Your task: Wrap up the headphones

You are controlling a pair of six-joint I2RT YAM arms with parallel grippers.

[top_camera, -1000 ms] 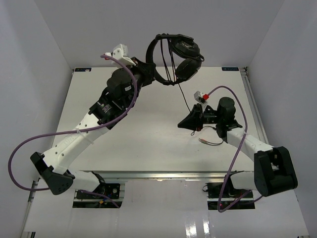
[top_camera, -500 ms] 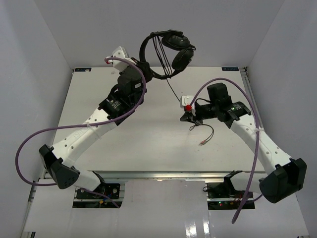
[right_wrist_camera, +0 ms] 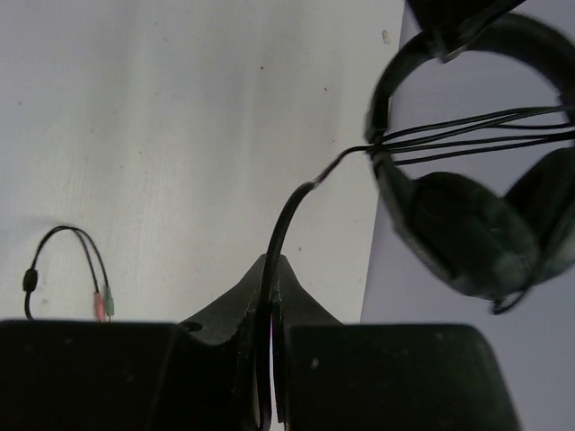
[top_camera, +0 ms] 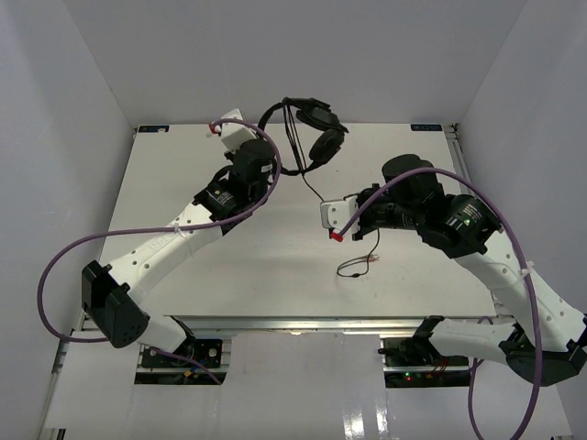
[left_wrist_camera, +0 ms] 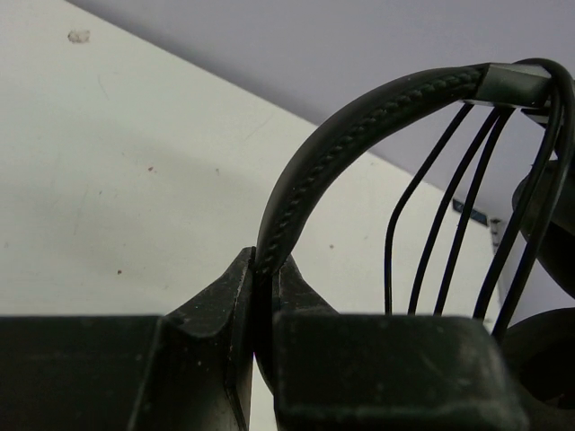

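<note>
Clamping the headphones (top_camera: 326, 145) by the headband (left_wrist_camera: 359, 117) at upper centre with my left gripper (left_wrist_camera: 267, 269), my right gripper (right_wrist_camera: 269, 274) pinched tight on the cord (right_wrist_camera: 286, 215), I judge the wrap half-done; next comes another loop round them.

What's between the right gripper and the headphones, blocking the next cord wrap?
Nothing visible. The cord runs unobstructed from the right gripper to the headphones, which the left gripper holds by the headband.
</note>
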